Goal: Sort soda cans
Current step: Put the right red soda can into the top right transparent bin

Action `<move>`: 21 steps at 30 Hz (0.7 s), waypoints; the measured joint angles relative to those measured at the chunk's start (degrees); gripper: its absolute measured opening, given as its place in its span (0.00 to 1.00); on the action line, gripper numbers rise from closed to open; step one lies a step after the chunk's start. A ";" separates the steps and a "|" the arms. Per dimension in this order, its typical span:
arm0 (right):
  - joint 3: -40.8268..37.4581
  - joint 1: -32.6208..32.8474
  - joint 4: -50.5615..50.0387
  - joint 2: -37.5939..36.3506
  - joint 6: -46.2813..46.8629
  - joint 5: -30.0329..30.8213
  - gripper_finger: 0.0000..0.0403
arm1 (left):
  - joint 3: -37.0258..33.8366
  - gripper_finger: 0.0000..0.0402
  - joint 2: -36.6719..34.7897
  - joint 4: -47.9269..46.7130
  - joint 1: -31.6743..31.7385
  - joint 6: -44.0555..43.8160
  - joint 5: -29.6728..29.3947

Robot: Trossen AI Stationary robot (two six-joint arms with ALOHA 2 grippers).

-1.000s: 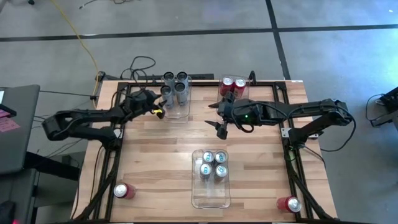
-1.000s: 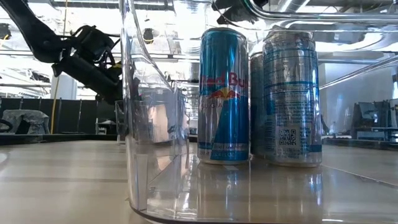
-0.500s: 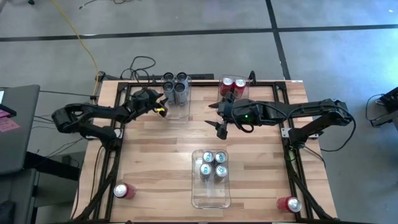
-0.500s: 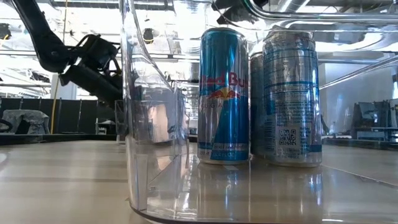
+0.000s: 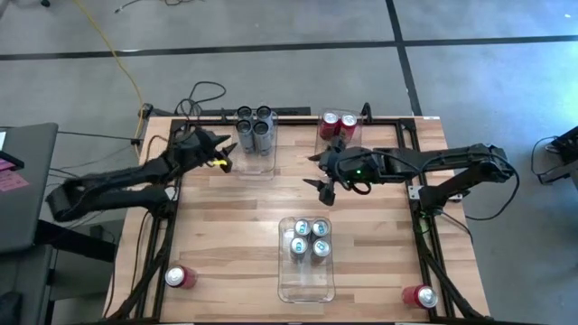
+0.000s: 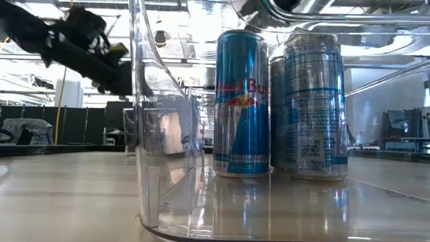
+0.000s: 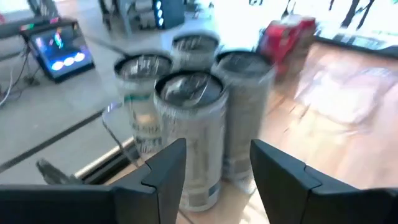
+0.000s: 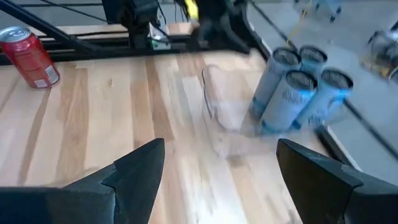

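Grey cans (image 5: 254, 127) stand binned beside our left gripper (image 5: 219, 155), jaws apart, empty; right gripper (image 5: 322, 183) wide, mid-surface.

grey cans: 4, in far-left clear bin (image 5: 254, 128) | pale blue cans: 4, in near centre clear bin (image 5: 308, 238) | red cans: 4 — 2 in far-right clear bin (image 5: 338, 124), 1 loose near-left (image 5: 180, 276), 1 loose near-right (image 5: 420, 295) | clear bins: 3 (image 5: 304, 285) | arms: 2
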 joint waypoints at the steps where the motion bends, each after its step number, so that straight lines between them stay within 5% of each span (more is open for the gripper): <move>1: 0.00 0.30 -1.90 -0.84 1.24 0.02 0.81 | 0.00 0.44 -2.59 -1.71 -0.54 -0.12 0.03; 8: 0.00 3.88 -19.89 -7.71 14.91 5.79 0.81 | 0.00 0.46 -20.93 -8.12 -5.75 0.51 3.34; 14: 0.00 5.94 -38.76 -10.50 31.78 7.64 0.81 | 0.04 0.43 -27.83 -11.60 -10.45 -0.33 3.34; 21: 0.00 12.16 -57.92 -10.43 54.45 -3.14 0.81 | 0.06 0.43 -27.52 -10.78 -13.69 -0.34 3.33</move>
